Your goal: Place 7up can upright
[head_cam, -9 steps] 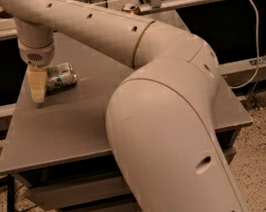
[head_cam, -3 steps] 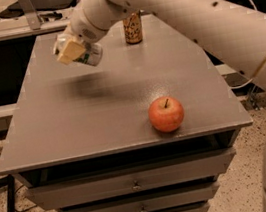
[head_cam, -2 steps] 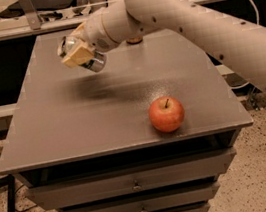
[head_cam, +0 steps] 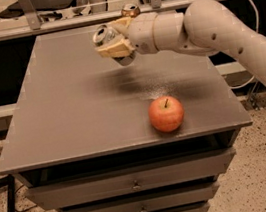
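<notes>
My gripper [head_cam: 112,41] hangs in the air over the far middle of the grey table [head_cam: 74,118]. It is shut on the 7up can [head_cam: 105,35], a silvery can held tilted, its silver top facing up and to the left. The tan fingers [head_cam: 115,50] clasp the can's body, and most of the can is hidden between them. The can is clear of the table top, with its shadow on the surface below.
A red apple [head_cam: 166,114] sits near the table's front right edge. A copper-brown can [head_cam: 131,10] stands upright at the far edge, just behind my wrist. My arm [head_cam: 222,32] reaches in from the right. Drawers are below the table top.
The gripper has lifted the can off the table's left side and carried it rightward, toward the far middle. The can's tilt has changed. The apple has not moved.
</notes>
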### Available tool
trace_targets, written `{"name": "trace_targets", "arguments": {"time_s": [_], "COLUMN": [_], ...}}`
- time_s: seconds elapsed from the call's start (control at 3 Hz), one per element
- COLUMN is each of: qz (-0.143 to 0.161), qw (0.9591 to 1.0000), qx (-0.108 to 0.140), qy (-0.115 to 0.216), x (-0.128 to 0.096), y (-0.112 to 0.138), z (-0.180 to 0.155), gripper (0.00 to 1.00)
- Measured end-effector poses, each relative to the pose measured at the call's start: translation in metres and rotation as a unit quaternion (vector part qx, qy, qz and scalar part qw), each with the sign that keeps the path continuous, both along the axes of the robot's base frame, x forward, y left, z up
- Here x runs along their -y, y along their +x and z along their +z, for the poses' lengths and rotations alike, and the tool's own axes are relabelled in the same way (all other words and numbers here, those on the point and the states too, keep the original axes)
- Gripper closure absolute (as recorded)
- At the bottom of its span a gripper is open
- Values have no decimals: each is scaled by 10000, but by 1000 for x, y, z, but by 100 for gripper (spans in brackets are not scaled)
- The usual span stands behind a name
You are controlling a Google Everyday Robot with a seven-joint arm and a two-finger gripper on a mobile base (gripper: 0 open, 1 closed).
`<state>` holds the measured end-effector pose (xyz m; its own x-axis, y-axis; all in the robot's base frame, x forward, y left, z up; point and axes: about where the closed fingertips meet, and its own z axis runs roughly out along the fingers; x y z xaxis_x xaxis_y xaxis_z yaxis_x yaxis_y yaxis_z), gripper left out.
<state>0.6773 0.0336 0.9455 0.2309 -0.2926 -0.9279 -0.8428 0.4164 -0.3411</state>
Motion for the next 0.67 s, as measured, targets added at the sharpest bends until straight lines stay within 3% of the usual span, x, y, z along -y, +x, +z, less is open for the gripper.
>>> {"name": "trace_targets", "arguments": {"time_s": [0.33, 0.67], "qz": [-351, -350], "qw": [9986, 9986], "qx": [-79, -79], "qy": [386, 386], "x": [50, 50], "y": [4, 4], "z": [-4, -4], "gripper": [100, 100]}}
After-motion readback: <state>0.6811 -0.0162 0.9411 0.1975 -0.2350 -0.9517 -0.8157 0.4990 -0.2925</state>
